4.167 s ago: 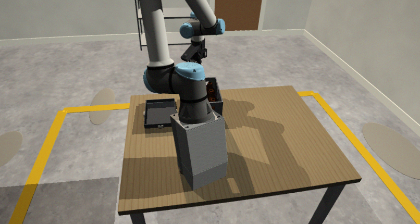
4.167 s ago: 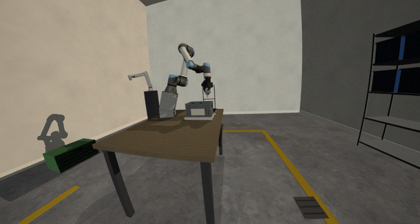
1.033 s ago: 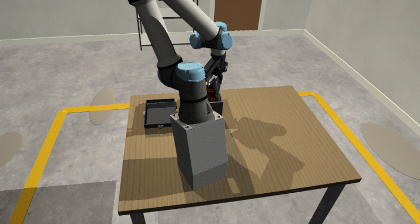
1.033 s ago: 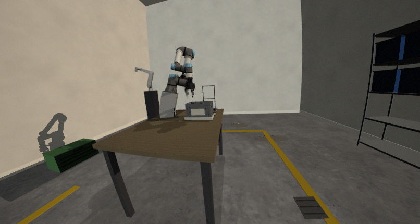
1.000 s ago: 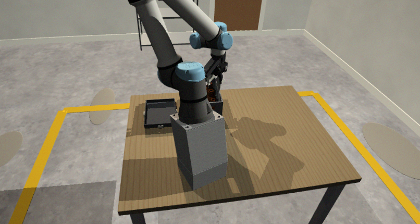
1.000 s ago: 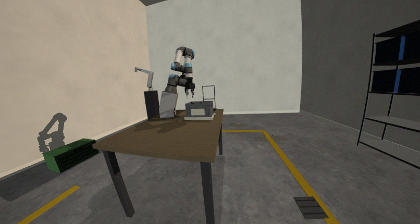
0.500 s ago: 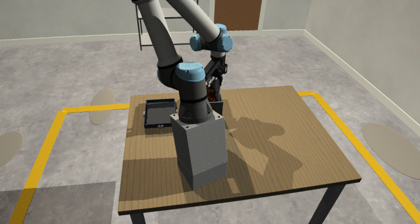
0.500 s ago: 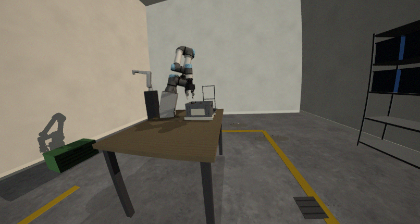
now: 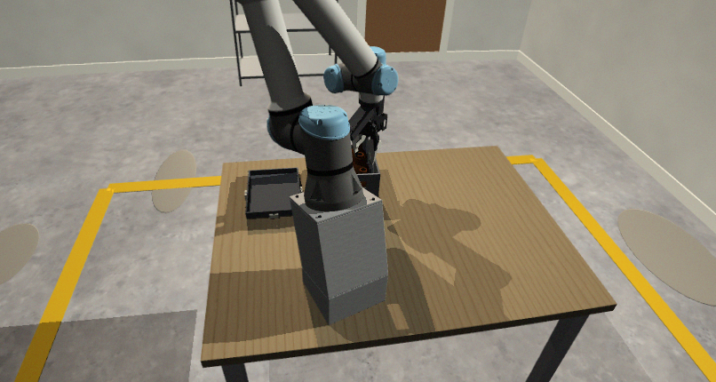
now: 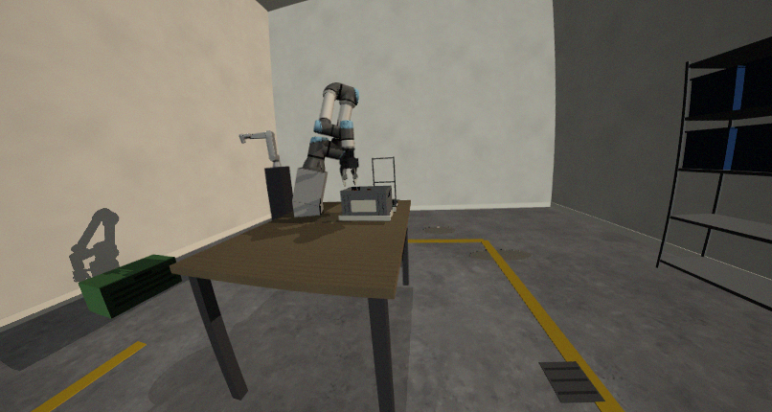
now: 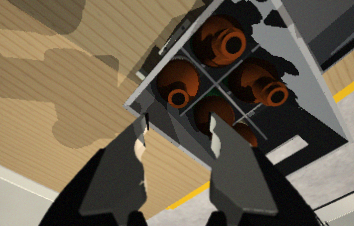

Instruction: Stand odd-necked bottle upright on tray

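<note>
Nearest is the hand, its fingers apart and with nothing between them, above one side of the grey crate. Inside the crate stand the brown bottles, two partly hidden by one finger; I cannot tell which neck is different. Under the crate is the table. The dark tray lies near the crate, with no bottle on it. Farther, a brown door is in the wall.
</note>
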Robot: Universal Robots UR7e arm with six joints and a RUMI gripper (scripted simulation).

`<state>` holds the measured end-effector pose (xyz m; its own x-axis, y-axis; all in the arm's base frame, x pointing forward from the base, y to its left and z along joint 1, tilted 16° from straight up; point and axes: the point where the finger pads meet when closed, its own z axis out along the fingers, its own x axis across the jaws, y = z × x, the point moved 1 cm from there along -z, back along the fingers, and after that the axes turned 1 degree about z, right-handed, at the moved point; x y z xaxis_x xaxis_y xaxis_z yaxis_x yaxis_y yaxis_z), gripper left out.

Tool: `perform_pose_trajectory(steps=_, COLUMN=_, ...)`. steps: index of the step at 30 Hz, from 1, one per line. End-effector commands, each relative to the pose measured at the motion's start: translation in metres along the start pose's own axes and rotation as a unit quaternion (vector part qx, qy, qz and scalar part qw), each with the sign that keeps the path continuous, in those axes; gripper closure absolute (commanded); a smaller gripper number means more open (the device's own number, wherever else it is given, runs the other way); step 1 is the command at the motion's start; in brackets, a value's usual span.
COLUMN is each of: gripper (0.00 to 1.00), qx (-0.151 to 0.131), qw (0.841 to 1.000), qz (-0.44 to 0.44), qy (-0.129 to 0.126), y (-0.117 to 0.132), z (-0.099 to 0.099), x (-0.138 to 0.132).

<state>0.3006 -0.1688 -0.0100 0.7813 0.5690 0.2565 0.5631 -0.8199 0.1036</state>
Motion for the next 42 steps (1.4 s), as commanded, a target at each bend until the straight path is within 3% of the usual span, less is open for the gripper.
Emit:
perform_pose_trajectory(steps=1, gripper=0.62, qx=-0.001, qw=1.0, qz=0.0, qy=0.0, y=0.001, z=0.005, x=0.0)
perform_pose_trajectory(steps=42, gripper=0.62, qx=-0.001, qw=1.0, qz=0.0, qy=0.0, y=0.001, z=0.016, x=0.0)
